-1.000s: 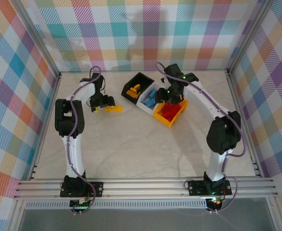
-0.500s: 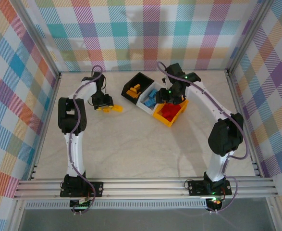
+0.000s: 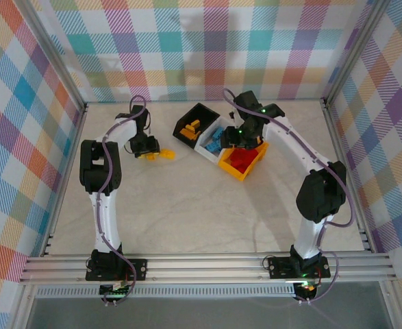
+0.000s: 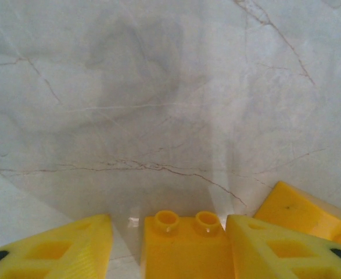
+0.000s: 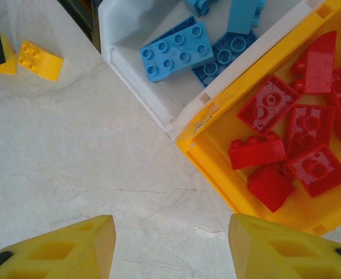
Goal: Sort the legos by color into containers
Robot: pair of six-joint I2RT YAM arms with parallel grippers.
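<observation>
Closing in: the left gripper (image 4: 169, 247) stands low over the table (image 4: 158, 87), with a yellow brick (image 4: 185, 247) sitting square between its two fingers at the bottom centre of the left wrist view.
Left jaws: narrowed round the brick, yet a sliver of table shows on the left side, so a firm hold cannot be told.
Key relation: the brick lies straight between the fingers, its two studs toward the top of the frame and its length running away from the camera (the pads would meet its flanks).
Second brick: another yellow one (image 4: 309, 215) lies just beside the right finger, at lower right.
Overhead view: the left gripper (image 3: 148, 152) works left of centre, well apart from the black bin (image 3: 202, 113).
Right gripper: (image 5: 170, 244) hangs with jaws apart and nothing between them, over the seam of the white bin (image 5: 141, 81) and yellow bin (image 5: 216, 174).
Nearer arm: the left, by far.
Sorted so far: blue bricks (image 5: 176, 55) in white, red bricks (image 5: 286, 139) in yellow.
</observation>
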